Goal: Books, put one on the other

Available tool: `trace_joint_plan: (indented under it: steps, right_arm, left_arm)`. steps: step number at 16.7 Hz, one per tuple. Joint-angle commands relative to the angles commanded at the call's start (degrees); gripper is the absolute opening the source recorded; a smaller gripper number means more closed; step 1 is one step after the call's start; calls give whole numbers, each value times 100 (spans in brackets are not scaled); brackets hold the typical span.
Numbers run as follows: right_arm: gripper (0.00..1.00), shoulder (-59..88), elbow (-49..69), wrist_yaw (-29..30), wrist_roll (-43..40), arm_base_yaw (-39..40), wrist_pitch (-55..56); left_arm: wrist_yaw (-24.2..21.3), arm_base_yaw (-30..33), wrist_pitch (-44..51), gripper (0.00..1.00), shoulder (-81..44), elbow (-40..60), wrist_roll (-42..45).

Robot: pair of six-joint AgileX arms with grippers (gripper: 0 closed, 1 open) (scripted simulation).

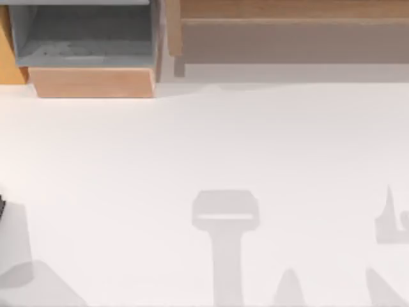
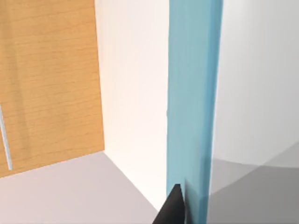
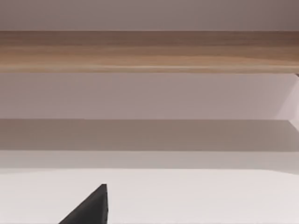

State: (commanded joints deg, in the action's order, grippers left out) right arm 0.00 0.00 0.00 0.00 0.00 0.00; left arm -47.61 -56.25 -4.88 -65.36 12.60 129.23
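Left wrist view is catching a blue book [image 2: 191,102] standing upright against a dark fingertip [image 2: 174,207]; pincer state: cannot tell. Top view is showing white table [image 1: 192,147], wooden shelf [image 1: 287,29].

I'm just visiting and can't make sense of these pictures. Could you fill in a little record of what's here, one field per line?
Surface: white table, with shadows falling across its near part
Furniture at back: grey-lined wooden box on the left, long wooden shelf on the right
Book: a light blue book stands close before the left wrist camera
Left gripper: one dark fingertip shows right beside the blue book
Right gripper: one dark fingertip over the white table, facing the shelf
Stacking: none seen
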Motion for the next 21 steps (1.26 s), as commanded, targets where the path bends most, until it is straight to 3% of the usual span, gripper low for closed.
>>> trace_joint_plan:
  steps: [2,15,21]
  right_arm:
    - [100,0,0,0,0,0,0]
    - [100,0,0,0,0,0,0]
    - [100,0,0,0,0,0,0]
  left_arm:
    - [0,0,0,0,0,0,0]
    - [0,0,0,98,0,0,0]
    - [0,0,0,100,0,0,0]
